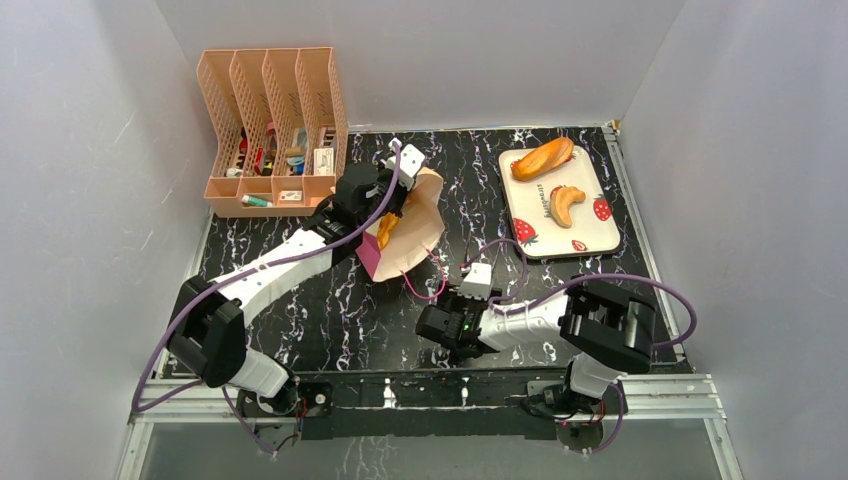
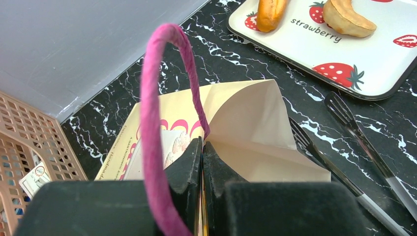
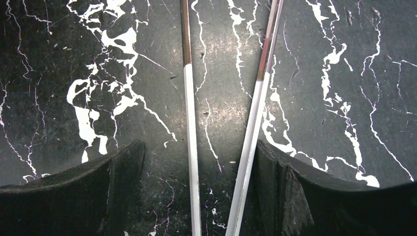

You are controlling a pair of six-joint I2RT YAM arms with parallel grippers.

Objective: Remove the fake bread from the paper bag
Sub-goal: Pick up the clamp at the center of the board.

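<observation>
The paper bag (image 1: pixel 420 225) lies tilted on the black marble table, its tan mouth gaping toward the tray. My left gripper (image 1: pixel 385 205) is shut on the bag's upper rim (image 2: pixel 251 128); its pink string handle (image 2: pixel 150 123) loops over the left finger. An orange piece of fake bread (image 1: pixel 388 228) shows at the bag's mouth, right beside that gripper. My right gripper (image 3: pixel 196 147) is open low over the table, straddling the two arms of metal tongs (image 3: pixel 189 98); its right finger touches one arm.
A white strawberry tray (image 1: pixel 600 235) at the back right carries two pieces of bread (image 1: pixel 541 158) (image 1: pixel 566 204). A peach file rack (image 1: pixel 270 110) stands at the back left. The tongs' heads (image 2: pixel 339 110) lie between the bag and the tray.
</observation>
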